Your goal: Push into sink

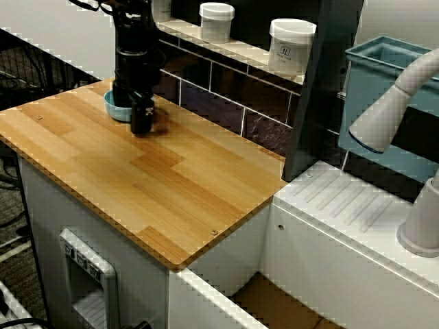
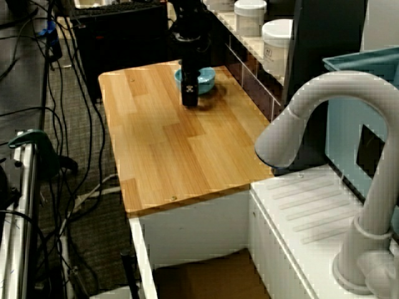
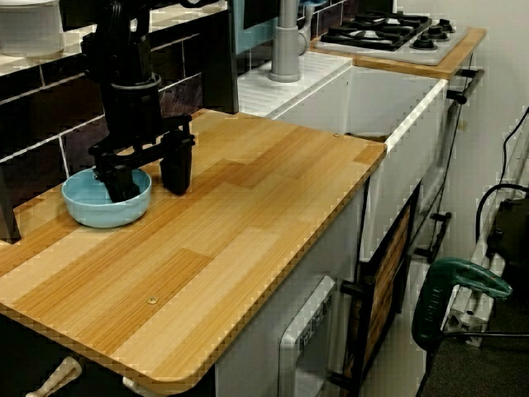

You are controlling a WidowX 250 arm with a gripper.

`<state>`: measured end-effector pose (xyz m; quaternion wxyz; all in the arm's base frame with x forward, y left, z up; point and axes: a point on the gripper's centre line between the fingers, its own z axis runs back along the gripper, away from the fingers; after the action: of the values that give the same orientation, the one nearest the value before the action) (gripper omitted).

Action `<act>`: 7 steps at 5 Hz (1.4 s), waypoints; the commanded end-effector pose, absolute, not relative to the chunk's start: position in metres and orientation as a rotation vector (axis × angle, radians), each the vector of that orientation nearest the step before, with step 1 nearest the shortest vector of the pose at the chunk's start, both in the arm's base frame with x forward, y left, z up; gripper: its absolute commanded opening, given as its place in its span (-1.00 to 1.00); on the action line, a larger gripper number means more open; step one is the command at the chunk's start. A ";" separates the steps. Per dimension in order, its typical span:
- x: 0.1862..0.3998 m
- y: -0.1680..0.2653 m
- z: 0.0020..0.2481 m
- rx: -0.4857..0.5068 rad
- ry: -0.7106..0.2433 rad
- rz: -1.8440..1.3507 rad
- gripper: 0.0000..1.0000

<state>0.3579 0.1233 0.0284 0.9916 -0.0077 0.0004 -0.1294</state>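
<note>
A wooden countertop (image 1: 158, 171) of pale and darker planks tops a white cabinet. Beside it lies the sink (image 3: 388, 107), a white-walled basin with a brownish floor, joined to a ribbed drainboard (image 1: 350, 205) and grey faucet (image 2: 324, 124). Beyond the sink sits a gas hob (image 3: 388, 33). At the countertop's far end from the sink, a light blue bowl (image 3: 106, 198) rests near the dark tiled wall (image 1: 226, 96). The black gripper (image 3: 149, 169) stands spread wide, one finger inside the bowl, one outside its rim, grasping nothing. White jars (image 1: 291, 45) line the shelf; their label print is unreadable.
</note>
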 end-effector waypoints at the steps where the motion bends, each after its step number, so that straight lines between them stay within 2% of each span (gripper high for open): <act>1: 0.341 0.064 0.054 -0.116 -0.015 -0.269 1.00; 3: 0.320 0.007 0.055 -0.158 -0.025 -0.253 1.00; 4: 0.316 -0.028 0.047 -0.166 -0.067 -0.102 1.00; 6: 0.341 -0.104 0.028 -0.191 0.021 0.027 1.00; 7: 0.343 -0.136 0.025 -0.172 0.048 -0.015 1.00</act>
<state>0.3400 -0.1249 0.0233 0.9961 -0.0860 0.0216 0.0033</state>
